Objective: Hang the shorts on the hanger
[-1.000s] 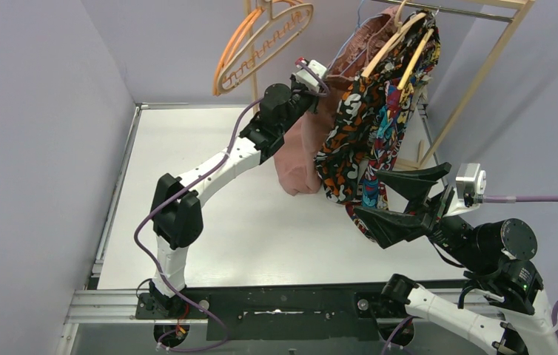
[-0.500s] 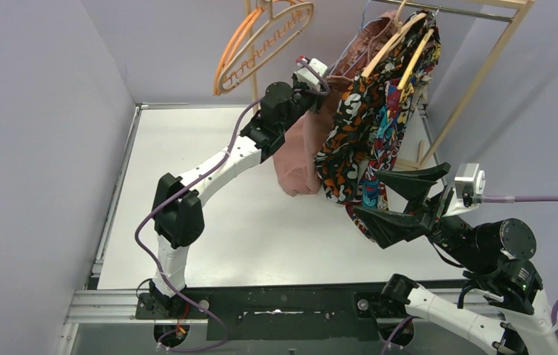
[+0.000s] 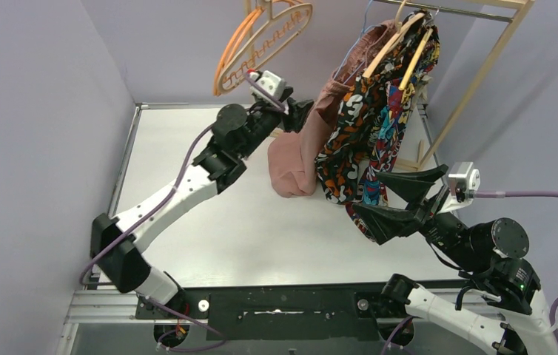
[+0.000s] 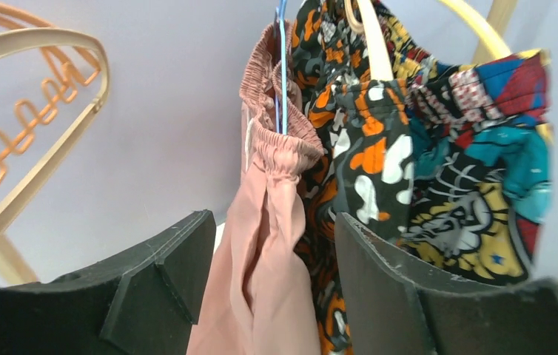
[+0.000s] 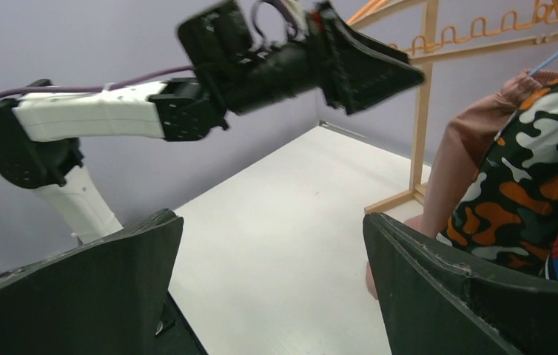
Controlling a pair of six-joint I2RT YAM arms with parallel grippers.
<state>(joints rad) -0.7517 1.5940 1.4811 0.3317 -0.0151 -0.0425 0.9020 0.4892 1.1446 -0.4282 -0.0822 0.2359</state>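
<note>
**SHORTS UP ON WIRE HANGER, L JAWS WIDE ALONGSIDE**

The shorts [image 4: 261, 244] hang by their gathered waistband from the blue hanger [image 4: 282, 66], on the rail [image 3: 446, 9] at the back of the bench [image 3: 209, 222]. The wire runs down into the elastic, and the legs drop straight below it. From above I can't tell whether the hem touches the bench. They sit pressed against the print garment [image 3: 365, 126], which hangs on wood hangers [image 3: 387, 44]. That crowding is prob. why the pink bunches to one side.

My L jaws are wide apart & hold nothing. They sit level w/ the upper part of the shorts and just beside them. In the L wrist view the fabric shows in the gap between the two pads, but I can't say if either pad touches it. Wide like this, I judge, they won't snag the cloth or tug it off the wire.

My R jaws are also spread wide & empty, well above the bench near the print. I reckon that's a standby spot, clear of the L arm's reach.

The orange hanger [image 3: 257, 44] hangs apart to the left, not in play.

My read: the job looks close to done. The far side of the waistband is hidden behind the print, so the seating there is unconfirmed. The risk is soft fabric slipping off thin wire.
</note>
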